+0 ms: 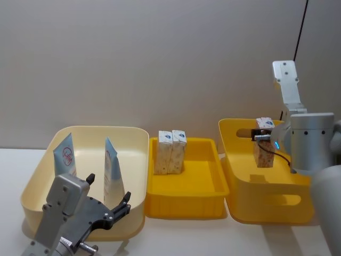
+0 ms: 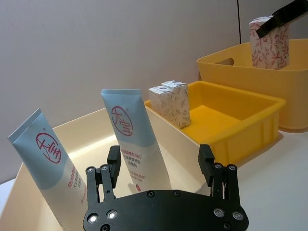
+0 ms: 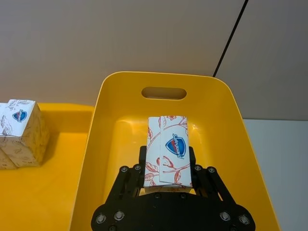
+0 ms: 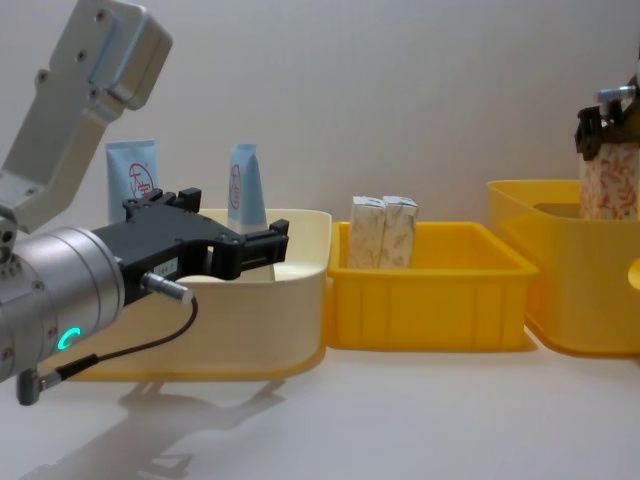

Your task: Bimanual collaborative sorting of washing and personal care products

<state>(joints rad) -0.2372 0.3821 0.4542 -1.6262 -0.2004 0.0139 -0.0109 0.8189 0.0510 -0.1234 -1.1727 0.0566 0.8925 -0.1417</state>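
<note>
1. Left arm: I see it reaching forward from the near left of the counter (image 1: 240, 240). The left hand (image 2: 160, 161) hovers at the near rim of the cream bin (image 1: 136, 160). Its jaws are spread wide and hold nothing.
2. Right arm: its upper link stands raised at the far right. The right hand (image 1: 262, 136) is poised over the handled yellow bin (image 1: 266, 200), with its fingers closed on the sides of the gripped carton (image 3: 168, 144).
3. Gripped carton: white with pink-orange leaf print and a blue shield logo. It is held upright over the bin's interior, its lower end about level with the rim.
4. Squeeze tubes, two: the left tube (image 1: 65, 154) and the right tube (image 1: 111, 169) are light blue and white with a round red logo. They stand apart in the cream bin, crimped ends up, just beyond the left hand and not held.
5. Stored cartons, two: the first carton (image 1: 165, 152) and the second carton (image 1: 178, 151) stand upright and touching at the far left of the yellow tray (image 1: 200, 170).
6. Containers: I count three in a row, with the cream bin on the left, the tray in the middle and the handled bin on the right, each just beside the next.
7. Surroundings: the counter is white and the wall (image 1: 160, 53) behind it is plain grey. A black cable (image 1: 301, 32) runs down the wall at the right.
</note>
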